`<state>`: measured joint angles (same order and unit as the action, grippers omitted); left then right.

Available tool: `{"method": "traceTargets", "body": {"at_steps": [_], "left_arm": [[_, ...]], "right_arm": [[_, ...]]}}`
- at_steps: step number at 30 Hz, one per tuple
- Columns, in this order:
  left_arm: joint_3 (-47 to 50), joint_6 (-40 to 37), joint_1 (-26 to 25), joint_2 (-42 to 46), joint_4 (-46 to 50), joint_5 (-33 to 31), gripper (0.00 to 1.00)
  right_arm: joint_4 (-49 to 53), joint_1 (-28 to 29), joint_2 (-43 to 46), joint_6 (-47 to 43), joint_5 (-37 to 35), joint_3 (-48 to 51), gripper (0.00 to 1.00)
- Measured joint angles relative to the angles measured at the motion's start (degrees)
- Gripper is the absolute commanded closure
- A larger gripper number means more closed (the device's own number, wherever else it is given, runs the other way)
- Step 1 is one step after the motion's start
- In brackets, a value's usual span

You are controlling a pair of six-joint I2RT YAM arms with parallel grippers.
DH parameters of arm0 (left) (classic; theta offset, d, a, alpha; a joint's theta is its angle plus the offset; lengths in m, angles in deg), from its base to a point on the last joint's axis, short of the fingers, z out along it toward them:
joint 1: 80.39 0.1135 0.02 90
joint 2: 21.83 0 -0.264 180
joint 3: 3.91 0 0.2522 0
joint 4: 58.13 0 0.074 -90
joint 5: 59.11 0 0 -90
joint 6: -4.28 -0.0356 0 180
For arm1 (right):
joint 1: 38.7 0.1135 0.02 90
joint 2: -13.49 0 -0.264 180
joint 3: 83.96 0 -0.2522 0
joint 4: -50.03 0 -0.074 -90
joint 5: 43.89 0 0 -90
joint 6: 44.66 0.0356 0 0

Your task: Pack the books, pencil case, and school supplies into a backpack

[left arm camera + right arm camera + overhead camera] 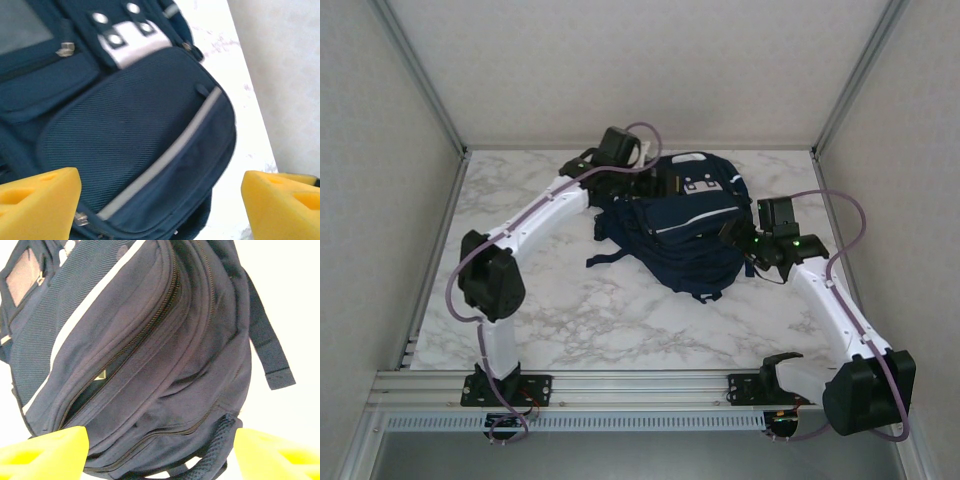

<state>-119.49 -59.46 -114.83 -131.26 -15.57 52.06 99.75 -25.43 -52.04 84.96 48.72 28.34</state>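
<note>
The navy backpack (pixel 692 228) lies on the marble table with its white-striped front pocket (pixel 140 130) facing up. My left gripper (pixel 160 210) hovers over that pocket at the bag's far left side (pixel 660 185), its yellow fingers (pixel 37 205) wide apart, open and holding nothing. My right gripper (pixel 160 455) is at the bag's right end (pixel 742 238), also open, with the mesh top handle (pixel 220 447) lying between its fingers. One zipper (pixel 125 350) stands partly open, and a lime-green corner (pixel 101 375), likely one of the books, shows inside. The pencil case and school supplies are hidden.
A black strap (pixel 610 258) trails from the backpack's left onto the table (pixel 580 320); another strap (pixel 265 340) hangs at its right. Grey walls and metal frame posts (pixel 435 110) close in the table on three sides.
</note>
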Motion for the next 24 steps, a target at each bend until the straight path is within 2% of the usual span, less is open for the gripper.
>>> {"method": "traceTargets", "body": {"at_steps": [5,8,11,16,18,22,23,24], "left_arm": [[9.55,4.83,6.4,0.87,-5.62,-0.2,0.17],[11.61,7.48,8.33,-1.38,-8.48,-0.2,0.17],[11.5,8.83,8.41,-5.07,-10.99,-0.5,0.17],[8.5,11.13,8.31,-13.94,-12.52,-0.83,0.23],[6.43,12.2,8.28,-16.96,-12.72,-0.61,0.38],[2.75,13.42,8.33,-19.23,-12.79,-1.03,0.92],[2.47,13.44,8.41,-19.67,-13.2,-1.29,1.0],[2.51,13.44,8.5,-19.93,-13.64,-0.98,1.0]], "right_arm": [[-1.03,0.0,-0.94,0.17,-1.09,1.38,0.22],[-2.4,0.0,-2.32,0.42,-1.6,3.13,0.21],[-3.52,-0.17,-4.17,0.83,-2.58,4.5,0.21],[-6.4,-0.68,-5.66,2.25,-2.93,6.6,0.23],[-7.93,-0.72,-6.27,3.06,-2.6,7.21,0.25],[-10.56,-0.76,-8.35,3.98,-2.51,7.45,0.32],[-11.43,-0.76,-9.4,4.15,-2.54,7.45,0.34],[-12.17,-0.76,-10.4,4.37,-2.54,7.43,0.36]]}}
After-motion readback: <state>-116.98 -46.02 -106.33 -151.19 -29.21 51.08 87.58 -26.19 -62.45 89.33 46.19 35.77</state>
